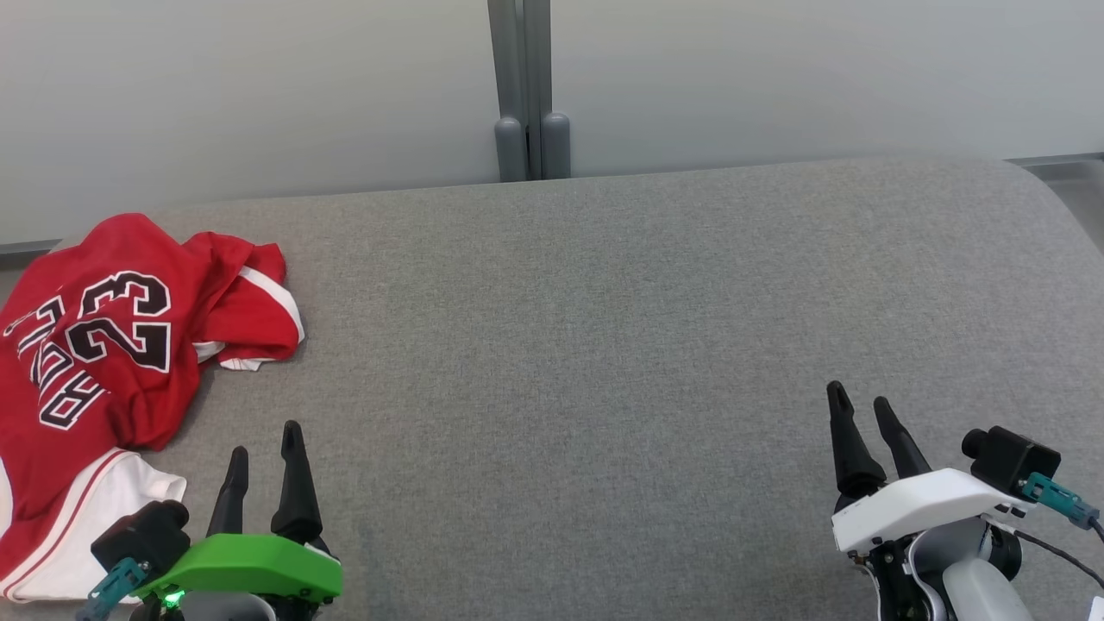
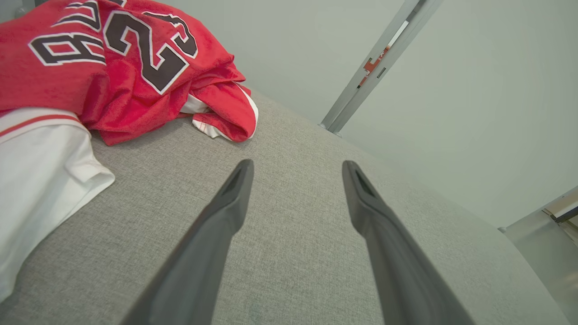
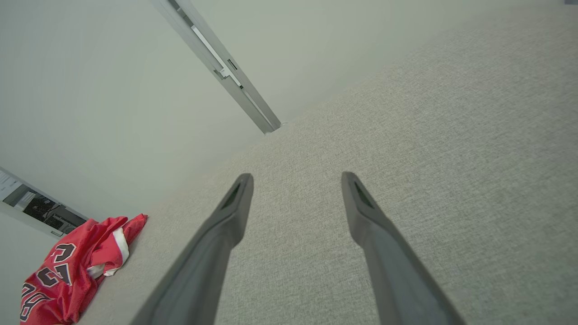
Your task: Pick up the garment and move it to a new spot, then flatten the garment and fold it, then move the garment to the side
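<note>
On the head view I have the jersey (image 1: 103,345), red with a black 23, lying crumpled at the far left of the grey padded surface (image 1: 604,328), its white-trimmed part spilling toward the near left edge. My left gripper (image 1: 266,440) sits at the near left, close beside that white part, its 2 fingers apart with nothing between them. My right gripper (image 1: 858,396) is at the near right, well apart from the jersey, fingers parted and empty too. A grey post (image 1: 526,86) stands against the pale wall (image 1: 259,86) beyond the far edge. On the left wrist view, the left gripper (image 2: 297,163) is spread over bare grey cloth, the jersey (image 2: 113,67) heaped to its left. On the right wrist view, the right gripper (image 3: 296,175) is spread wide over bare surface, the jersey (image 3: 67,271) far off to the left.
</note>
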You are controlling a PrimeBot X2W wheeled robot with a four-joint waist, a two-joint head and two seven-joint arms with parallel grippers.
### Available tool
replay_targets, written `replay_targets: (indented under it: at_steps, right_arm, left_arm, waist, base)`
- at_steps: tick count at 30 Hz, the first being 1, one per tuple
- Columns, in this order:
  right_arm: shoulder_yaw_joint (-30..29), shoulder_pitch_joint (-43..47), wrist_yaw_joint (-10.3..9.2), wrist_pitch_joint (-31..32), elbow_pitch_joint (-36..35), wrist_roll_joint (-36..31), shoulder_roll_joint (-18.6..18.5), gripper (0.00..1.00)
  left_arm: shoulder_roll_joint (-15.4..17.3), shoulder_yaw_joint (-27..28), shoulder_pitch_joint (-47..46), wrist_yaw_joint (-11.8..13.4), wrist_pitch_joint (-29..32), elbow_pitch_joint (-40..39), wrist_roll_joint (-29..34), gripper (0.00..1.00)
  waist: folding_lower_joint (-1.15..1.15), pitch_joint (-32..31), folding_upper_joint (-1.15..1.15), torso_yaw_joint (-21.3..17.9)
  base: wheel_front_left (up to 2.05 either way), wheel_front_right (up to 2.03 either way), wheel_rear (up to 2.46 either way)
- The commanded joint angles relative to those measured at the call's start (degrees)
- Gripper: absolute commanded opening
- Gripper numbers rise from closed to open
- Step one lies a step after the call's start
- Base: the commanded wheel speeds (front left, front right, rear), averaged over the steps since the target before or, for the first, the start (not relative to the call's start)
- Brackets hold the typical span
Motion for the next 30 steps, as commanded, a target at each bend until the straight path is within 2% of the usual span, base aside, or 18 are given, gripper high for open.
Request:
replay_targets:
  at_steps: [1, 30]
  right_arm:
    - [0.3, -1.3, 0.02, -0.7, -0.3, -1.9, -0.3, 1.0]
    - [2.5, -1.1, 0.02, -4.6, 0.5, -19.6, -0.4, 1.0]
  left_arm:
    - [0.7, -0.2, 0.5, 0.2, -0.7, -0.7, 2.1, 1.0]
    - [-0.1, -0.6, 1.6, -0.2, -4.7, -0.6, 16.1, 1.0]
  waist:
    - [0.0, 0.0, 0.0, 0.0]
    - [0.0, -0.5, 0.0, 0.3]
  base:
    - [0.0, 0.0, 0.0]
    - [0.0, 0.0, 0.0]
